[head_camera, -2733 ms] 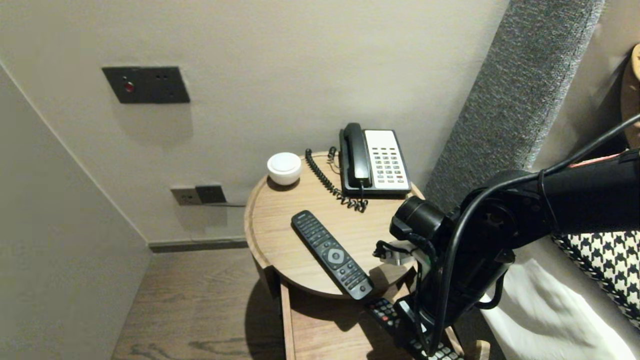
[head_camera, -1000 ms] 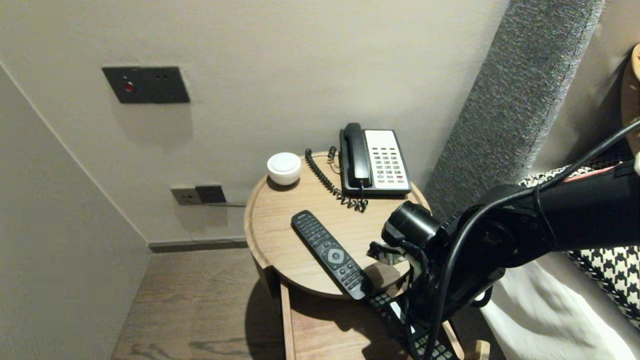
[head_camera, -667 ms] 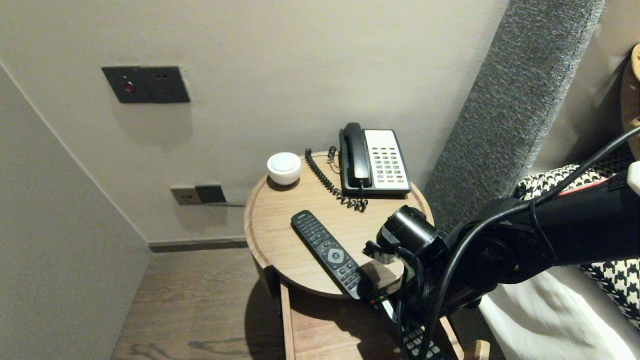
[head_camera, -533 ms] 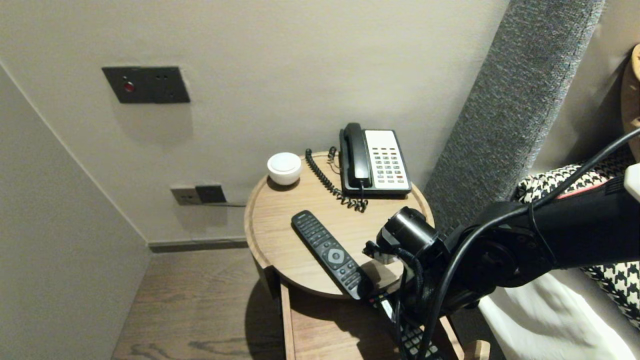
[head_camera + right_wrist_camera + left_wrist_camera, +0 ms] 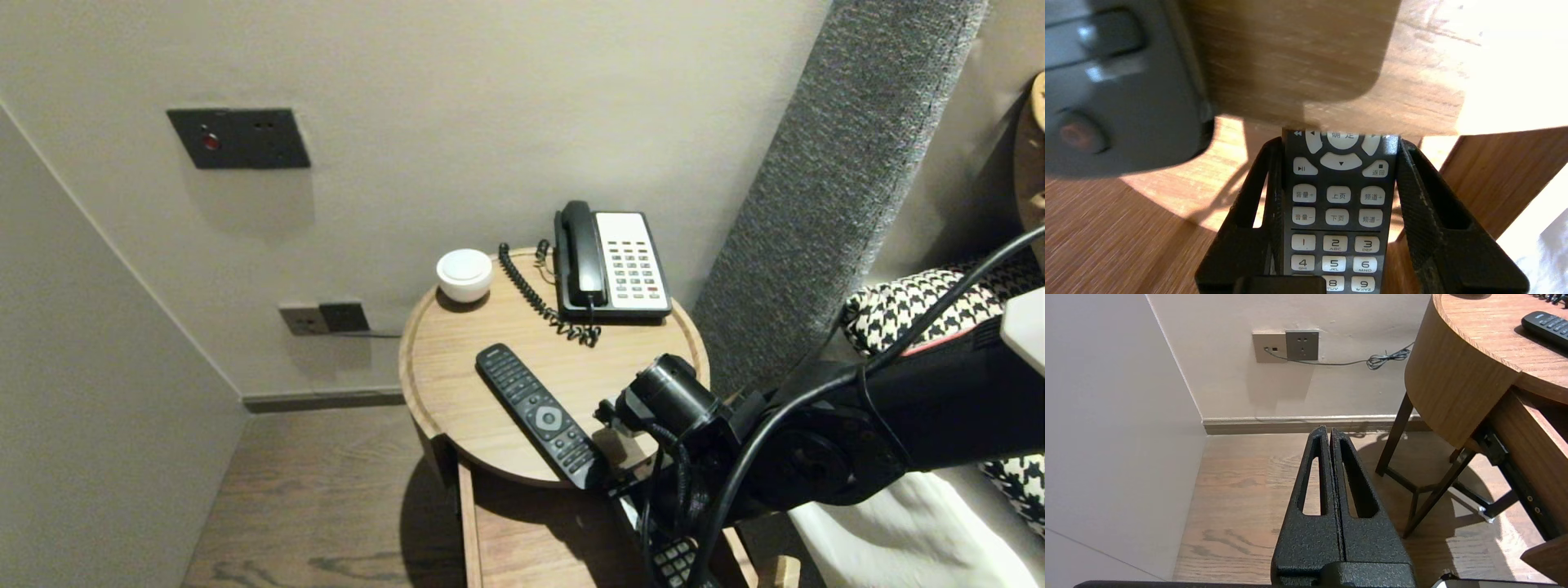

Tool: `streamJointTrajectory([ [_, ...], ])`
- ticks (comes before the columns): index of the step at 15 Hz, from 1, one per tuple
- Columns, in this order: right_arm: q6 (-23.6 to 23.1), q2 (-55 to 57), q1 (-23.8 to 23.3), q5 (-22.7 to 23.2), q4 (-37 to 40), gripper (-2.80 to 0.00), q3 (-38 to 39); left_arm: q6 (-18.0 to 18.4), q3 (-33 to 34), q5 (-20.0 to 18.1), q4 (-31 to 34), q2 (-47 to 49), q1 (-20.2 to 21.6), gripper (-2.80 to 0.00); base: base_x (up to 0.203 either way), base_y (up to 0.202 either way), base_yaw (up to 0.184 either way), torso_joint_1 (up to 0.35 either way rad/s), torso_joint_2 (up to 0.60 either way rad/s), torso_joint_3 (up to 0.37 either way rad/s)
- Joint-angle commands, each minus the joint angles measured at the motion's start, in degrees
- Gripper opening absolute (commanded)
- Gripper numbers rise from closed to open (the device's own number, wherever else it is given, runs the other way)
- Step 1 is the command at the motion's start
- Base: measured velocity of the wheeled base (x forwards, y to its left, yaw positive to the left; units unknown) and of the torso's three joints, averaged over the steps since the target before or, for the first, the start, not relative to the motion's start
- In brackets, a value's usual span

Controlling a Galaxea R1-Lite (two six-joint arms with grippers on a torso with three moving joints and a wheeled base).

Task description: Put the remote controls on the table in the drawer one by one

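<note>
Right wrist view: the right gripper [image 5: 1341, 143] pinches the remote [image 5: 1337, 204] by its sides, below the near right edge of the table [image 5: 433, 367], over the drawer [image 5: 522, 539]. Left gripper [image 5: 1329, 435], pressed together, hangs left of the table.

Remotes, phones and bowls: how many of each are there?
Remotes: 2 (black remote on the round table; white-buttoned remote in the right gripper)
Telephones: 1 (telephone)
White bowls: 1 (white bowl)
Total: 4
</note>
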Motion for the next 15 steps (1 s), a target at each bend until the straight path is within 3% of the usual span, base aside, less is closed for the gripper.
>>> streamJointTrajectory([
  [1,0.05,-0.62,0.44,-0.15,-0.52,-2.8,1.67,0.0,0.0,0.02,-0.04,0.0,0.04,-2.8,0.0,0.0,0.0,0.0,0.0,0.0],
  [5,0.09,-0.63,0.58,-0.41,-0.94,-2.8,1.99,0.0,0.0,0.02,-0.04,0.0,0.04,-2.8,0.0,0.0,0.0,0.0,0.0,0.0],
  [7,0.31,-0.25,1.67,-2.35,-6.43,-2.8,5.17,0.0,0.0,0.02,-0.04,0.0,0.04,-2.8,0.0,0.0,0.0,0.0,0.0,0.0],
  [10,0.37,-0.24,1.73,-2.44,-6.68,-2.8,5.3,0.0,0.0,0.02,-0.04,0.0,0.04,-2.8,0.0,0.0,0.0,0.0,0.0,0.0],
  [12,0.72,0.04,2.08,-3.56,-12.55,-2.8,8.41,0.0,0.0,0.02,-0.04,0.0,0.04,-2.8,0.0,0.0,0.0,0.0,0.0,0.0],
  [15,0.78,0.26,2.2,-4.07,-13.44,-2.8,8.86,0.0,0.0,0.02,-0.04,0.0,0.04,-2.8,0.0,0.0,0.0,0.0,0.0,0.0],
])
